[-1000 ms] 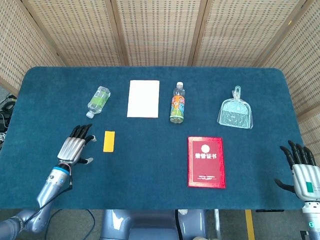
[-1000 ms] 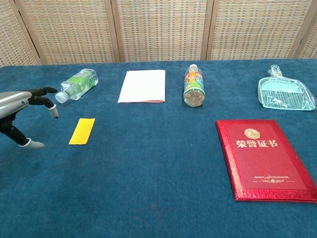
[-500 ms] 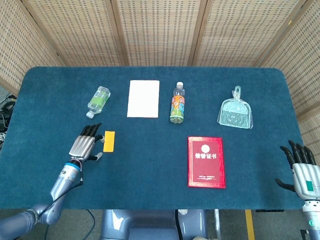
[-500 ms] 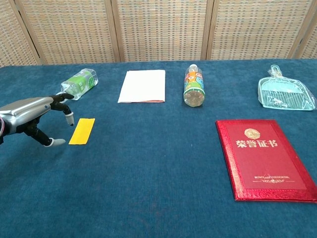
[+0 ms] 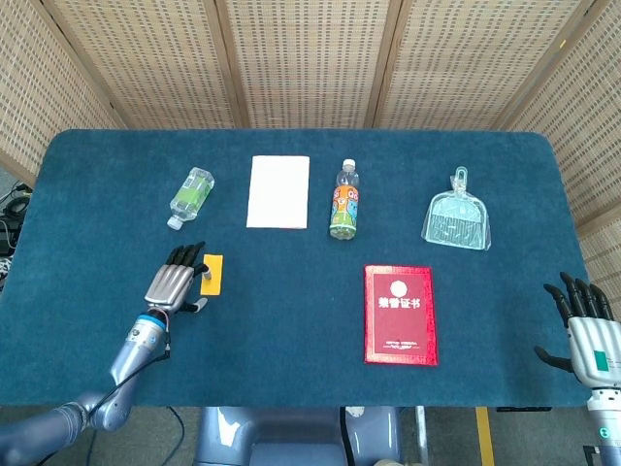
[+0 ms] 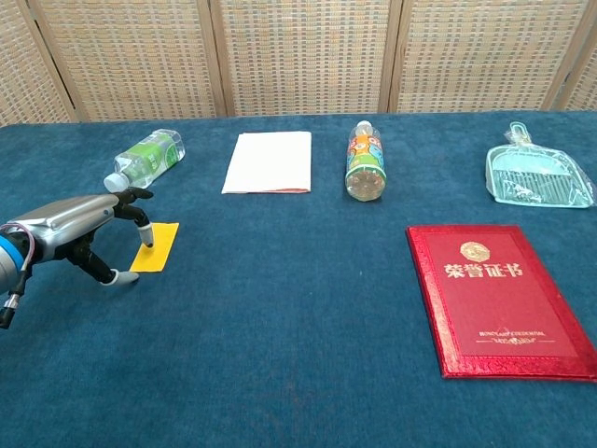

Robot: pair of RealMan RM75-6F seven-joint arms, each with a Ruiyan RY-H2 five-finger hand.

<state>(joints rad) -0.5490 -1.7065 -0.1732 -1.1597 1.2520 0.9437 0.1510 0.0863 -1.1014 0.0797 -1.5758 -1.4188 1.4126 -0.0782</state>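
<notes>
A: Where is the left hand (image 6: 79,227)?
B: Low over the blue worktop (image 6: 280,308), fingers apart, fingertips at the left edge of the yellow card (image 6: 156,246); whether they touch it I cannot tell.
A: What does the card look like?
B: A flat, plain yellow strip lying just below the green-label bottle (image 5: 191,193).
A: Any writing?
B: Gold Chinese characters on the red book (image 5: 400,314); too small to read surely.
A: The right hand (image 5: 588,335)?
B: Spread wide, holding nothing, at the worktop's edge.

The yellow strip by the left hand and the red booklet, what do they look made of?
Yellow strip: probably thin paper or card, flat, matte, no thickness showing. Red booklet: likely leatherette-covered board, with glossy sheen, embossed border and gold lettering.
</notes>
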